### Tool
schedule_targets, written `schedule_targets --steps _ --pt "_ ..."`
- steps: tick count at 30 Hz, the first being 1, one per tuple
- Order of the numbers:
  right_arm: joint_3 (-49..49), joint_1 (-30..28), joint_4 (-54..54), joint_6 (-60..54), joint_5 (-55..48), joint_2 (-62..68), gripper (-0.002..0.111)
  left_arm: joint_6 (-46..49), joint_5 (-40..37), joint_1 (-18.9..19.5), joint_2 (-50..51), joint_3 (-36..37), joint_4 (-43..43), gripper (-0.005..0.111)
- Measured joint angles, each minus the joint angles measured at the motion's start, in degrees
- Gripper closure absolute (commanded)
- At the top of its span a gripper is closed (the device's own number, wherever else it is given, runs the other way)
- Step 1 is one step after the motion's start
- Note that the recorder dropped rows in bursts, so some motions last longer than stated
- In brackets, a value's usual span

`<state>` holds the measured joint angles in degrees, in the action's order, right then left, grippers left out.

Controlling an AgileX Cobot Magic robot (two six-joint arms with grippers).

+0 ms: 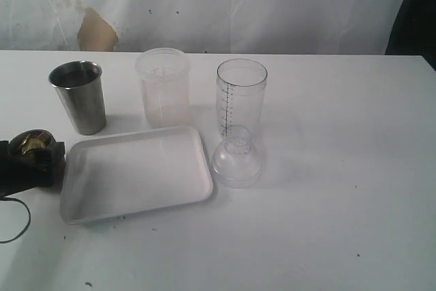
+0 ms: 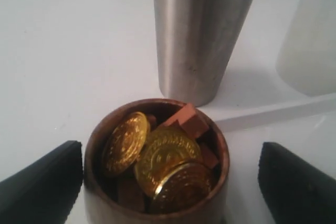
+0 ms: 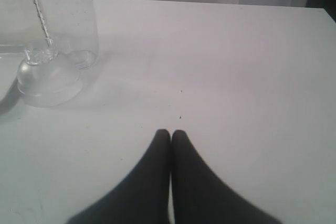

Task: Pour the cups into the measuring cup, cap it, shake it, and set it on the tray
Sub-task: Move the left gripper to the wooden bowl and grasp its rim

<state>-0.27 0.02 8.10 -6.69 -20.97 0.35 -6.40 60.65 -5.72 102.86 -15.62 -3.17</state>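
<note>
Measuring cup, the tall clear plastic cylinder with a black scale down its side [image 1: 241, 97], stands upright and uncapped on the white bench [image 1: 340, 202], toward the back and a little right of centre in my exterior view. A clear domed plastic lid [image 1: 236, 161] sits just in front of it, close beside the near right corner of the flat white rectangular tray [image 1: 136, 168]. Behind the tray I see a frosted translucent plastic cup [image 1: 163, 86] to the left of the measuring cup, and further left the tapered shiny steel tumbler [image 1: 80, 97]. At the left edge, just beside the tray's short side, my left gripper [image 1: 27, 161] has its jaws spread to either side of the squat brown wooden cup [image 1: 30, 142], which holds gold coins [image 2: 157, 156] and small reddish-brown blocks [image 2: 191, 121]. The wrist view shows clear space between one finger and the cup wall, so nothing is clamped. The tumbler stands directly beyond the wooden cup, near it but apart. A thin black cable [image 1: 17, 226] loops on the bench below that gripper. My right gripper [image 3: 170, 135] has its fingers pressed together on nothing, raised over the bench, with the measuring cup and lid ahead and well off to one side.
</note>
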Motion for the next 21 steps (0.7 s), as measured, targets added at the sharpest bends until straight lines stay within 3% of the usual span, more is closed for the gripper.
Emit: schedule_targets --steps 6,21 --pt "0.00 0.00 0.00 0.00 0.00 0.00 0.108 0.30 7.02 0.00 6.47 0.00 0.88 0.021" --pt "0.00 0.00 0.00 1.10 0.00 0.00 0.108 0.82 8.49 0.00 12.56 -2.83 2.49 0.021"
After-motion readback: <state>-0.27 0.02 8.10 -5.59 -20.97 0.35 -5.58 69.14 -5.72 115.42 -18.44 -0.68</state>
